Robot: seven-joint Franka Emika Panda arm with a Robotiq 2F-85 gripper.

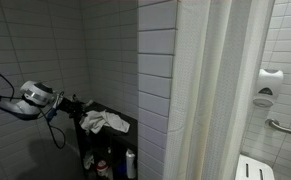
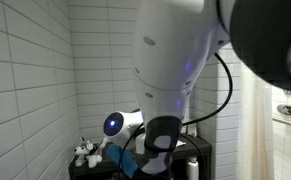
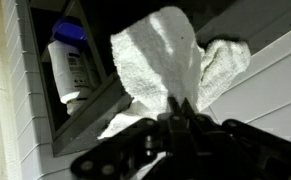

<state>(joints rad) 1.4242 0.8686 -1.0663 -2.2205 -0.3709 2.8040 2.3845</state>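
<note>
End effector (image 3: pixel 181 112) clenched, pinching white cloth (image 3: pixel 160 55). Cloth draped on top of black shelf unit (image 1: pixel 115 140). One cloth. One white-capped bottle (image 3: pixel 70 62) visible below shelf top.

Grey tiled wall (image 1: pixel 35 40) at the back, tiled pillar (image 1: pixel 157 70) nearer. Low against the wall, a black shelf unit (image 1: pixel 123 140); on its lower level a dark bottle (image 1: pixel 103 168) and a pale bottle (image 1: pixel 131 162), near each other. Beside the pillar, a pale shower curtain (image 1: pixel 220 90) in long folds. Beyond it, a wall dispenser (image 1: pixel 268 88), a grab bar (image 1: pixel 285 128), a white seat (image 1: pixel 250 170). In the wrist view, a white-capped bottle (image 3: pixel 70 60), upright inside the shelf.
</note>
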